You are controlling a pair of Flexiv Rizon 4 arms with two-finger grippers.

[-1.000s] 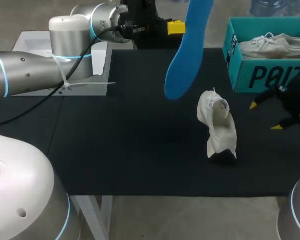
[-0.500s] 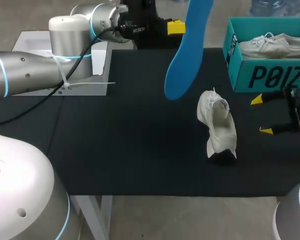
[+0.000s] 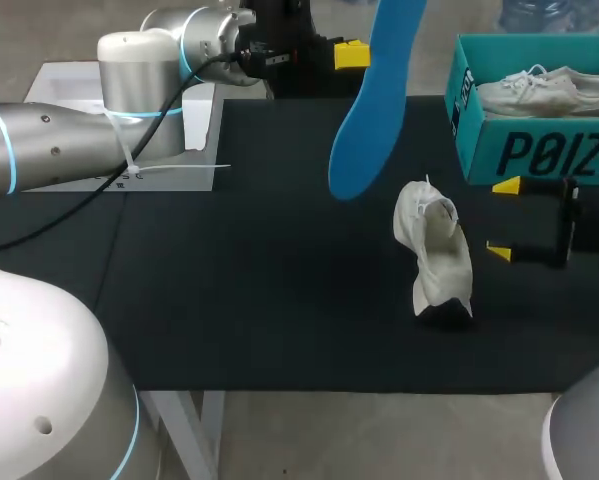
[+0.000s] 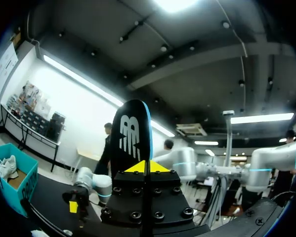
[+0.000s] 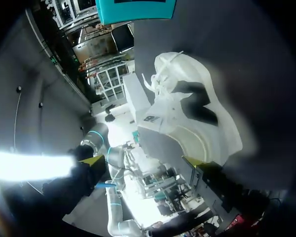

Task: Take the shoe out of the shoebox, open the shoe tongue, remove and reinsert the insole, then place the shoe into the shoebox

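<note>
The left gripper [image 4: 147, 166] grips the blue insole [image 3: 364, 120] tight, high above the worktop's [image 3: 259, 290] far edge. The white shoe [image 3: 436, 255] lies right of the middle. The right gripper [image 3: 502, 218] is just beside it, fingers spread wide. The teal shoebox [image 3: 539, 150] sits in the far right corner.

Shoes were two: one shoe [image 3: 437, 262] on the worktop [image 3: 259, 300], second shoe [image 3: 544, 92] in the single shoebox [image 3: 539, 150]. One blue insole [image 3: 374, 100]. One white lid [image 3: 179, 178]. Claws were two: left claw [image 3: 351, 54], right claw [image 3: 502, 218].
</note>
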